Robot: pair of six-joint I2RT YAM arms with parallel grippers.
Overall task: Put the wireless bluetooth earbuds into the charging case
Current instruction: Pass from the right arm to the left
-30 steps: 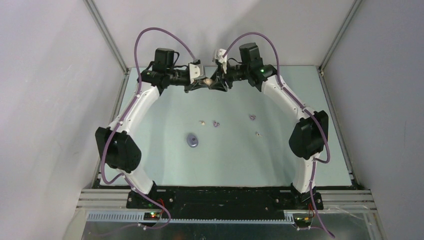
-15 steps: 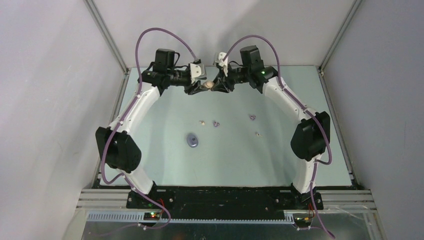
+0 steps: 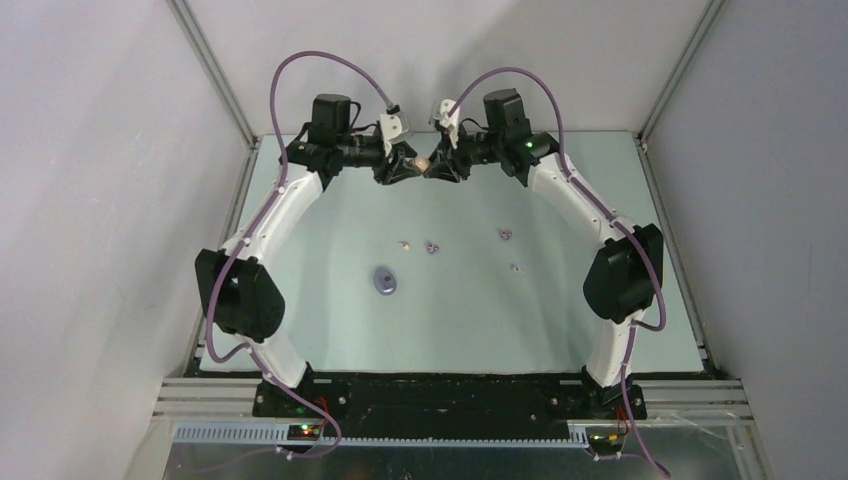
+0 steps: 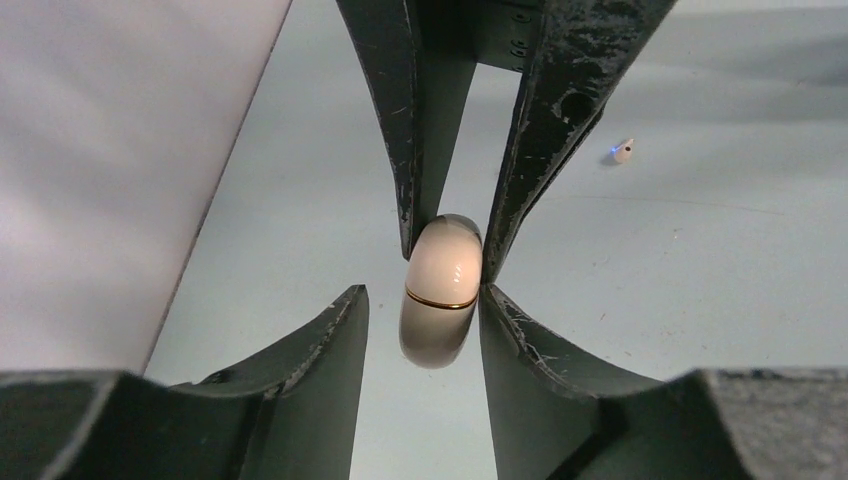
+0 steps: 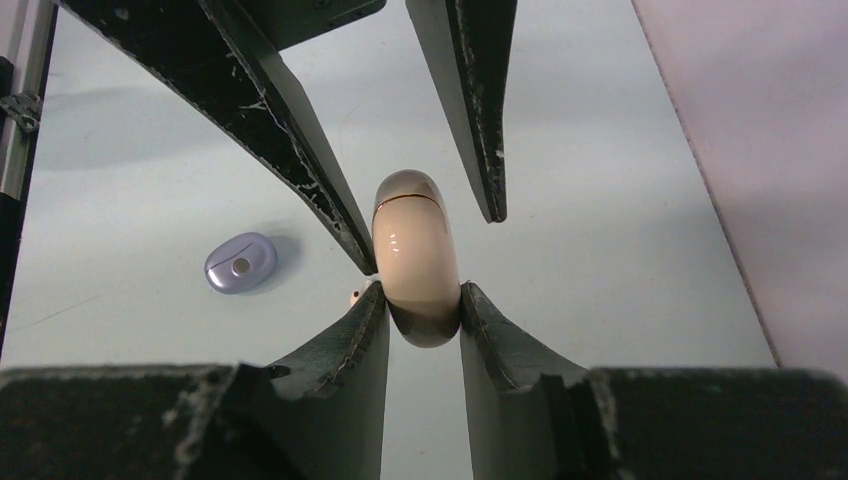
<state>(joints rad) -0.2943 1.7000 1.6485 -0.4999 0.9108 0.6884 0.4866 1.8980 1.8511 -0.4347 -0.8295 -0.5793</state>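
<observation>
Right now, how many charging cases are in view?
2: cream case pinched in the right fingers at the back; purple case lying closed on the table, left of centre.

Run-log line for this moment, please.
right pincer: shut on cream case | left pincer: open around it | earbuds: four loose on table | purple case: on table

The left arm (image 3: pixel 275 215) and the right arm (image 3: pixel 575 200) both reach far forward and bend inward, their wrists level, so the left claw (image 4: pixel 422 298) and the right claw (image 5: pixel 420 295) meet tip to tip. The right claw's fingers (image 5: pixel 340 340) press both sides of a cream case (image 5: pixel 415 250). The left claw stands parted around the case's other end, one finger touching and the other clear of it.
</observation>
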